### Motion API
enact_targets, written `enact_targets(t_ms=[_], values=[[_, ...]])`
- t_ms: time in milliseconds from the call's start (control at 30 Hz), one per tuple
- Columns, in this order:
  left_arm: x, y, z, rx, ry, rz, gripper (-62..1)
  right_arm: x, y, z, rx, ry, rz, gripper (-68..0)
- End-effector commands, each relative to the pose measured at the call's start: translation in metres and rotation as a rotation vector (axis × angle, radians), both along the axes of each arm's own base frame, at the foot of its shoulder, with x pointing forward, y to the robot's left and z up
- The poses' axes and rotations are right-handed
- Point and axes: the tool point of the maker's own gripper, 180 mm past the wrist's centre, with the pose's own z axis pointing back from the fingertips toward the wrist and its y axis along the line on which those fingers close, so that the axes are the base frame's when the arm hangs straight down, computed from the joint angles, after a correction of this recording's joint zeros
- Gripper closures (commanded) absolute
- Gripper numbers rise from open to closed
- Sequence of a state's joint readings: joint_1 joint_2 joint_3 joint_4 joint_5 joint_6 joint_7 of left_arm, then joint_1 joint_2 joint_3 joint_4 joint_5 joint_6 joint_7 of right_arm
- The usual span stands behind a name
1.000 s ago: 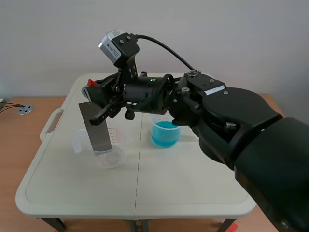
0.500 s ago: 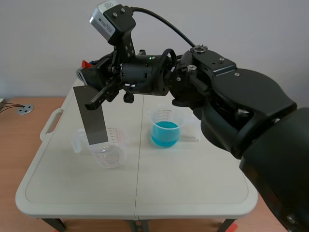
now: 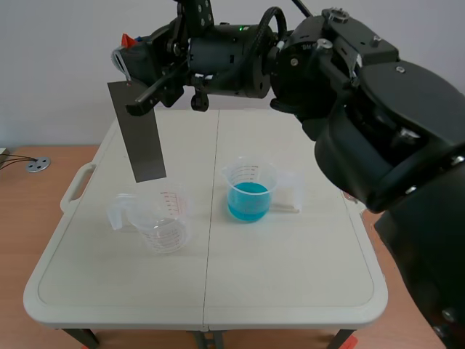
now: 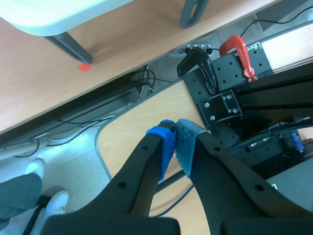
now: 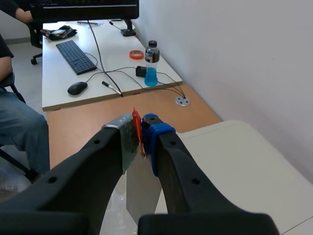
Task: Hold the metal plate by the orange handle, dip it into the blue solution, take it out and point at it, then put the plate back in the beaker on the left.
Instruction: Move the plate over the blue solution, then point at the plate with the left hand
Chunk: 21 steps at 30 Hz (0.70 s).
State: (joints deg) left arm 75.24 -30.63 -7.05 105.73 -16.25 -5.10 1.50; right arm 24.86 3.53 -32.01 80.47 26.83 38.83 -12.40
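1. Scene view: the right gripper is clamped on the orange handle. The metal plate hangs straight below it, clear above the empty beaker. The blue solution sits lower and off to the gripper's side. The dip looks not yet done; the next move would be to carry the plate sideways over the blue, then lower it steadily.
2. Left wrist view: the left gripper is closed on nothing, its pads touching, with a light wooden board beneath it.
3. Right wrist view: the fingers pinch the thin handle, and the plate hangs beneath them.
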Motion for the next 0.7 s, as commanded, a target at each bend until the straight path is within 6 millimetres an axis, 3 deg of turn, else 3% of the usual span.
enact_targets(t_ms=[0,333,667], values=[[0.002,-0.003,0.003,-0.01,-0.011,-0.002,-1.5,0.004,-0.007,0.023,0.03,-0.05,-0.009,-1.5],[0.002,-0.003,0.003,-0.01,-0.011,-0.002,-1.5,0.003,-0.034,0.046,0.026,-0.093,-0.092,-1.5],[0.003,-0.003,0.004,-0.014,-0.018,-0.001,-1.5,0.022,-0.082,0.043,0.023,-0.075,-0.212,-1.5]])
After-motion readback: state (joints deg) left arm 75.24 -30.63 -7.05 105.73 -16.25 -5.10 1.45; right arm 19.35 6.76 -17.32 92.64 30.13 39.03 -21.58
